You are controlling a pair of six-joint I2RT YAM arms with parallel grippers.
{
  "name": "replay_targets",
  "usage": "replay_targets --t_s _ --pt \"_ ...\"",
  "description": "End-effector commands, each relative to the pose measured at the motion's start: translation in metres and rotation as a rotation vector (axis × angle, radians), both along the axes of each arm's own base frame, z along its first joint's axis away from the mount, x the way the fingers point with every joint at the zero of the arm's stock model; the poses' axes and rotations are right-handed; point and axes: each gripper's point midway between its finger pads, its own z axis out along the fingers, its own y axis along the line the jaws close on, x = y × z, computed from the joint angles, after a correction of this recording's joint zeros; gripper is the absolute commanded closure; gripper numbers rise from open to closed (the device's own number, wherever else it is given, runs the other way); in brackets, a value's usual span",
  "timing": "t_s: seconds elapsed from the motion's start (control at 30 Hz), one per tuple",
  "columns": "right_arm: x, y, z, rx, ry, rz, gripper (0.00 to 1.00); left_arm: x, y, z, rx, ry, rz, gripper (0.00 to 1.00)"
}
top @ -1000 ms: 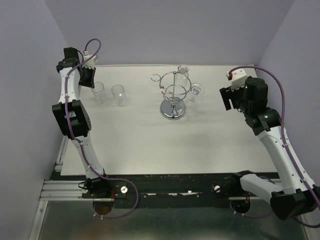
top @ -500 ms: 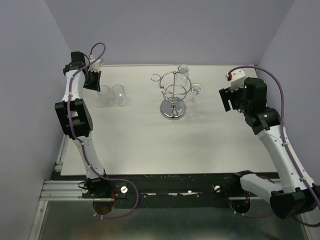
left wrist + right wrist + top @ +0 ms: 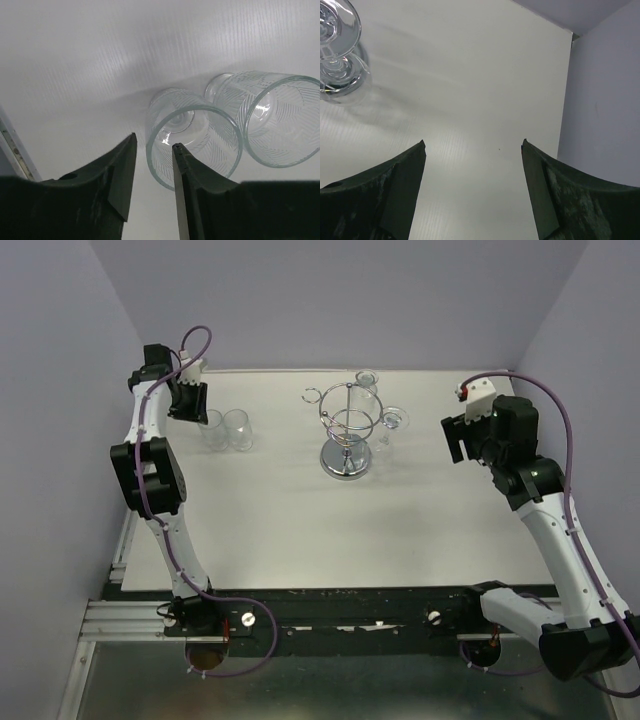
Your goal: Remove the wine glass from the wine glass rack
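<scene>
The wine glass (image 3: 393,422) hung at the right side of the wine glass rack (image 3: 346,445), which stood upright toward the far half of the surface (image 3: 280,510). My right gripper (image 3: 455,437) was to the right of that glass, near it but clearly apart, with only bare surface between the two. From my right wrist, the glass showed only at the upper left corner, well off the line between my fingers (image 3: 390,200). The jaws stood wide and held nothing.

My right arm reached forward along the right edge of the surface, its wrist raised and turned inward so the gripper faced left toward the rack. My left arm rose steeply by the far left corner, its wrist bent down over the left patterned glass (image 3: 200,135) and the right patterned glass (image 3: 280,120), which stood upright just beside each other. My left gripper (image 3: 188,400) was only narrowly parted, its jaws to either side of the left patterned glass's near wall. One fingertip overlapped the rim, and the other was outside the glass with a gap showing. I could not tell whether the inner finger touched the glass.

The wine glass hung upside down with its round foot up at one of the rack's loops. Its bowl pointed down and its long axis was upright, parallel to the rack's central post. A second wine glass (image 3: 367,380) was at the rack's far side.
</scene>
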Motion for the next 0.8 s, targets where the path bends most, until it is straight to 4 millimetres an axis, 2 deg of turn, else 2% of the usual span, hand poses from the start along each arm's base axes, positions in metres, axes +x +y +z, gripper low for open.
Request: replay_targets --t_s 0.0,0.07,0.23,0.33,0.43,0.57,0.67,0.77 --pt "-0.004 0.002 -0.001 0.024 0.009 0.01 0.15 -0.006 0.003 0.047 0.04 -0.085 0.024 0.48" --pt "-0.004 0.003 -0.002 0.028 0.01 0.014 0.15 -0.009 0.002 0.061 0.046 -0.109 0.023 0.45" --pt "-0.004 0.007 -0.002 0.045 0.012 0.028 0.15 -0.018 0.003 0.112 0.07 -0.214 0.039 0.35" --pt "-0.003 0.009 -0.003 0.056 0.014 0.031 0.15 -0.028 -0.012 0.144 0.044 -0.312 -0.036 0.32" --pt "-0.001 0.013 -0.006 0.073 0.024 0.044 0.15 -0.04 -0.044 0.173 -0.034 -0.455 -0.161 0.3" --pt "0.001 0.031 -0.005 0.118 0.031 0.129 0.13 -0.057 -0.095 0.206 -0.155 -0.594 -0.306 0.22" --pt "-0.007 0.055 -0.007 0.133 0.039 0.299 0.11 -0.071 -0.131 0.217 -0.249 -0.604 -0.376 0.21" --pt "-0.017 0.079 -0.008 0.2 0.002 0.466 0.1 -0.088 -0.168 0.214 -0.324 -0.562 -0.463 0.21"
